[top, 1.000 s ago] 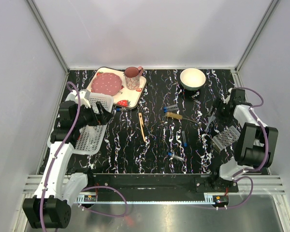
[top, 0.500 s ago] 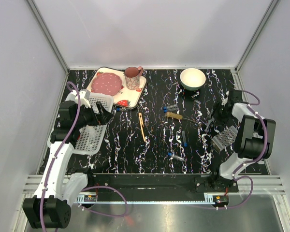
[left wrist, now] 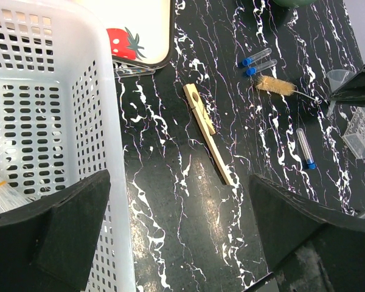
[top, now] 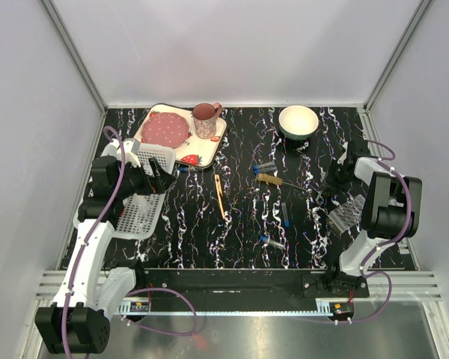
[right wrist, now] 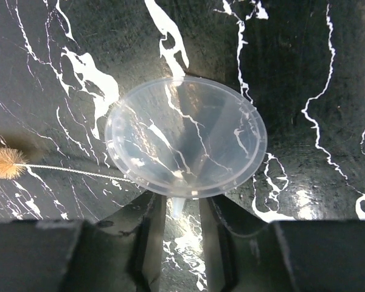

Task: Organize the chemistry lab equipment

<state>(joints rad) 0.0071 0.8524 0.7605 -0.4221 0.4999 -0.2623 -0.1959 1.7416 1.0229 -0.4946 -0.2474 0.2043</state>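
Seen from above, the widest open lane crosses the top of the table (top: 247, 134), between the strawberry-print tray (top: 202, 149) at upper left and the white bowl (top: 298, 120) at upper right. Mid-frame is cluttered with a wooden clamp (top: 221, 196), a tube brush (top: 272, 179) and scattered blue-capped test tubes (top: 284, 215). The white perforated basket (top: 138, 217) blocks the left edge, and the clear tube rack (top: 349, 211) blocks the right. Bare marble lies between basket and clamp.

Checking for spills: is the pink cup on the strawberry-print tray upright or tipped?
Upright: the pink cup stands on the strawberry-print tray, round mouth facing up.
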